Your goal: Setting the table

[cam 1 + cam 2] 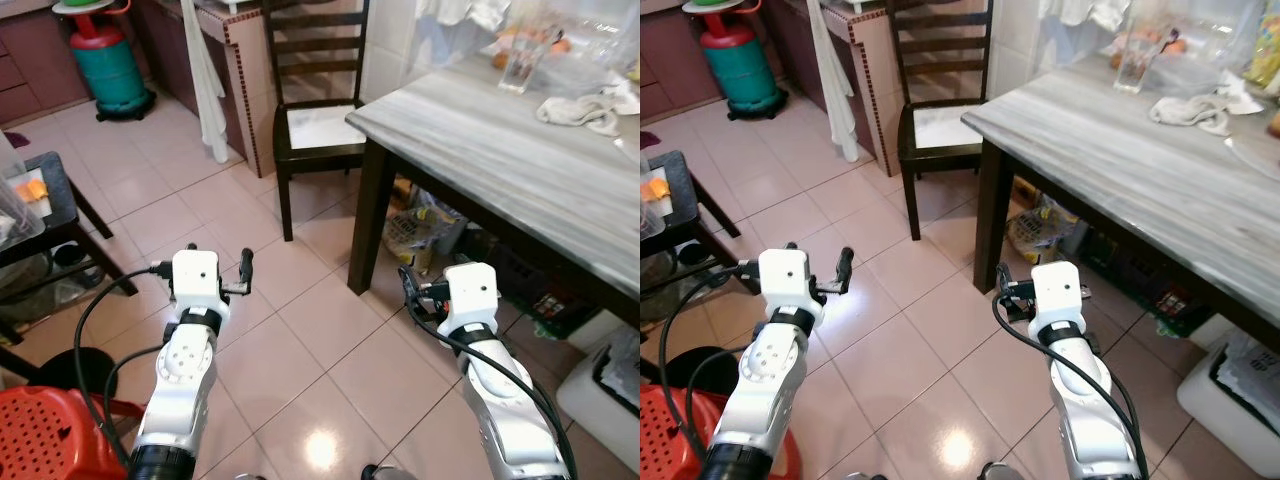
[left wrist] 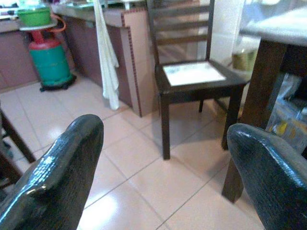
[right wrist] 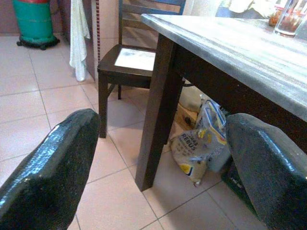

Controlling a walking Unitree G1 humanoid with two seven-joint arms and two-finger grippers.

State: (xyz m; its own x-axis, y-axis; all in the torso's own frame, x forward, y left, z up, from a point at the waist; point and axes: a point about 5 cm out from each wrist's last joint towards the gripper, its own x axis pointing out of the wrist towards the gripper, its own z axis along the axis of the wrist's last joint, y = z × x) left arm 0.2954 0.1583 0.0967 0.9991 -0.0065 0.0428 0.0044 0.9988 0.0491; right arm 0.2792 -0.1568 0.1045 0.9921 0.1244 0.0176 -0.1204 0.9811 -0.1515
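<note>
Ahead and to the right: a long table (image 1: 520, 150) with a grey wood-grain top on dark legs, its near corner close to the right arm. On its far end a clear glass (image 1: 518, 62), and near that a crumpled white cloth (image 1: 583, 110) (other clutter behind them too blurred to name). Under the table, printed bags (image 3: 199, 143) heaped against the leg. Beyond the table's corner, a dark wooden chair (image 1: 310, 110) with a pale seat, tucked beside a tiled counter end with a white towel (image 1: 205, 80) hanging down it. Farther back on the tiled floor (image 1: 300, 330), a green gas cylinder (image 1: 108, 65). At the left edge, a small dark side table (image 1: 55, 200); in the bottom-left corner, a red perforated plastic stool (image 1: 45, 435).

Low in front, both arms raised over bare floor, the right one close to the table. Left gripper (image 2: 163, 167) open wide, fingers spread with nothing between them, aimed toward the chair. Right gripper (image 3: 163, 163) likewise spread wide and empty, aimed at the table leg and the bags beneath.
</note>
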